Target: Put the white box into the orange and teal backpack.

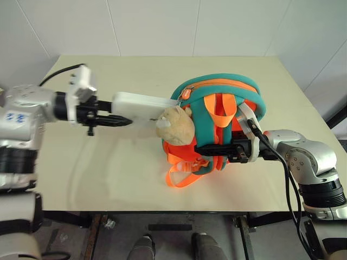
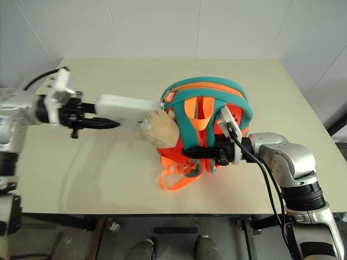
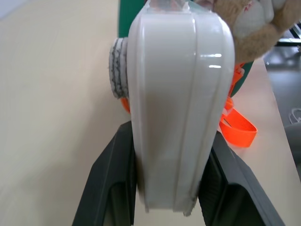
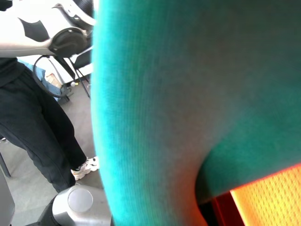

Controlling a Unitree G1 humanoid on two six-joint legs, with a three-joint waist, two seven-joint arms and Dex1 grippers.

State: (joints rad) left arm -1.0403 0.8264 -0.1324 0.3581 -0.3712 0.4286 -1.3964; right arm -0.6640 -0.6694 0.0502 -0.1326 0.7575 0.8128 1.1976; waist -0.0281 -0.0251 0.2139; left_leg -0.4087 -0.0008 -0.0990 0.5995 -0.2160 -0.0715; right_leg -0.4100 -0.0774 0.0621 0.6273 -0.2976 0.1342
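White box [image 1: 140,106] sits left of centre in the head views, held level above the table [image 1: 81,179], its far end reaching the side of the orange and teal backpack [image 1: 222,122] right by the tan plush toy [image 1: 177,125]; whether that end has gone inside the bag, I cannot tell from up here; left gripper [image 1: 116,120] comes in from the left edge of the frame with its black fingers clamped on the near end of the box; the left wrist view gives what the head views cannot, the box end-on and filling the middle of the frame, one dark finger [image 3: 110,188] pressed against each side of it, the plush toy at upper right and a loop of orange webbing [image 3: 237,129] at right; right gripper [image 1: 214,149] reaches in from the right of the frame, jaws together on the backpack's front at the straps, the bag lying flat on the table; the right wrist view adds a close wall of teal trim [image 4: 155,108], a patch of orange mesh at lower right, and at far left a person's dark trouser leg [image 4: 37,136] with a sneaker on the floor; the count: one box, one backpack, one plush toy, two grippers, one table.
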